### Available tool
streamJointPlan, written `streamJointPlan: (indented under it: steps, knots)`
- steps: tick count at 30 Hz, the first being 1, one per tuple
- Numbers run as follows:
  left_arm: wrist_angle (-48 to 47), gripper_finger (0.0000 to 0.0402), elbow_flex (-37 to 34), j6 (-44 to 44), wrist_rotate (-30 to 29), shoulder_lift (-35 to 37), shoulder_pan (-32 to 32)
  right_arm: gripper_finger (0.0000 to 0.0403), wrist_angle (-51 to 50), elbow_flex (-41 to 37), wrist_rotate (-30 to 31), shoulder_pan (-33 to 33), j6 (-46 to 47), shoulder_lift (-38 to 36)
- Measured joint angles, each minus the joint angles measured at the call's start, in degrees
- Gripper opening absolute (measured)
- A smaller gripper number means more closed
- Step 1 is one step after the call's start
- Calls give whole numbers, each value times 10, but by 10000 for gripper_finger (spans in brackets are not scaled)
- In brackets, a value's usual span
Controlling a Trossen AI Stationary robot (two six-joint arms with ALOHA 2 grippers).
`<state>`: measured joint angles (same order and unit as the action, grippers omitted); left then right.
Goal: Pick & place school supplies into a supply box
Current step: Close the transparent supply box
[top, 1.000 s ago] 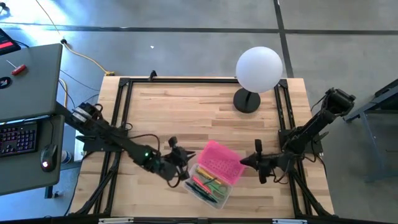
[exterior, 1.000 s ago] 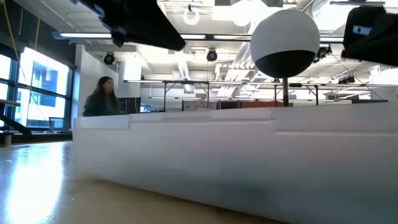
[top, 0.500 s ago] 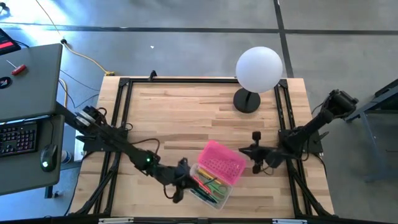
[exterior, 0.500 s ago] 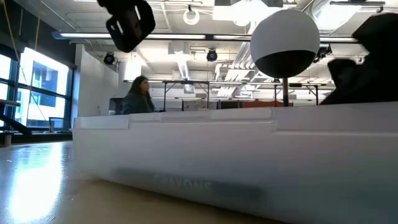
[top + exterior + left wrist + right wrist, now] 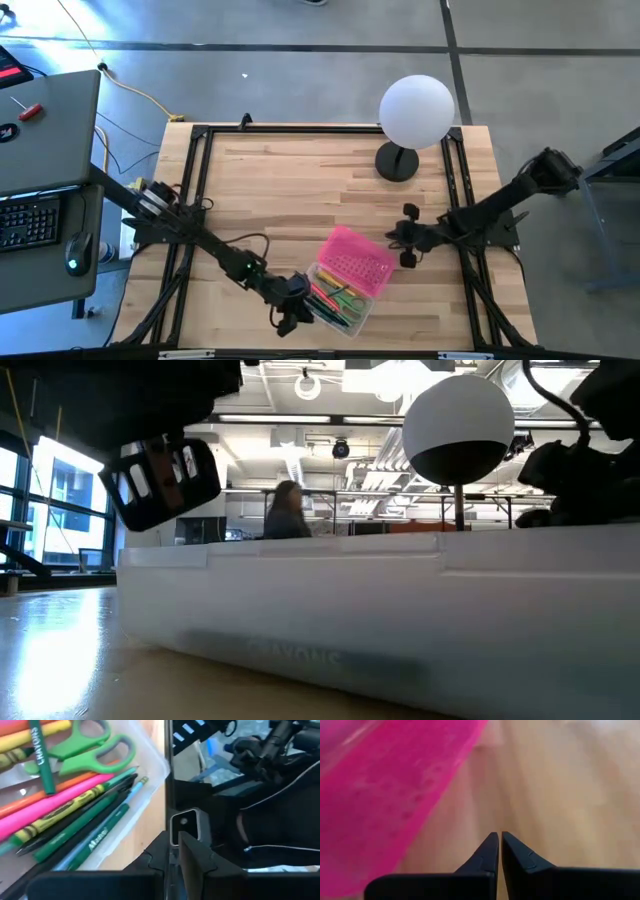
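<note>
Left gripper [image 5: 290, 318], fingers slightly apart and holding nothing, is hovering just left of the supply box [image 5: 345, 275] at the table's near edge. Supplies, scissors [image 5: 85, 750] included, are lying lengthwise inside. Right gripper [image 5: 405, 240], pinched together, is sitting right of the pink lid [image 5: 357, 258], nearer it.

Ceiling lights [image 5: 305, 382] are glowing over office desks [image 5: 330, 510]; daylight is streaming through left-edge windows [image 5: 55, 495].
</note>
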<state>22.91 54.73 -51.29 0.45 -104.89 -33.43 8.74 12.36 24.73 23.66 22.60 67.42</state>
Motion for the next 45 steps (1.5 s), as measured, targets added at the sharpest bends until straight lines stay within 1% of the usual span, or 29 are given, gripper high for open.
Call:
streamJointPlan:
  steps: [4,5,7,11,14,15,23,28,31,35,37,45]
  knots:
    - [-5,74,0,-1,-5,-11,6,0,0,0,-117,-27,24,2]
    - [-4,74,0,-2,-3,-13,8,0,0,0,-132,-31,29,4]
    - [-3,74,0,-7,3,-14,12,0,0,0,-142,-32,32,7]
    - [-9,74,-1,-18,14,-24,16,0,15,0,-149,-30,31,8]
    - [5,74,2,-28,24,-34,16,0,29,0,-161,-30,30,8]
    - [0,74,0,-33,34,-35,15,0,30,0,-161,-30,29,8]
    - [29,74,1,-28,43,-36,1,0,27,0,-138,-30,14,8]
    - [-33,74,1,-35,37,-41,1,0,33,0,-144,-30,14,8]
    - [-75,74,1,-40,30,-41,11,0,45,0,-144,-30,23,8]
    - [-71,74,1,-1,18,-41,28,0,69,0,-146,-30,22,8]
    - [-58,74,1,13,21,-41,37,0,73,-1,-144,-31,17,8]
    - [-65,74,1,34,42,-40,64,0,97,-2,-131,-31,-3,8]
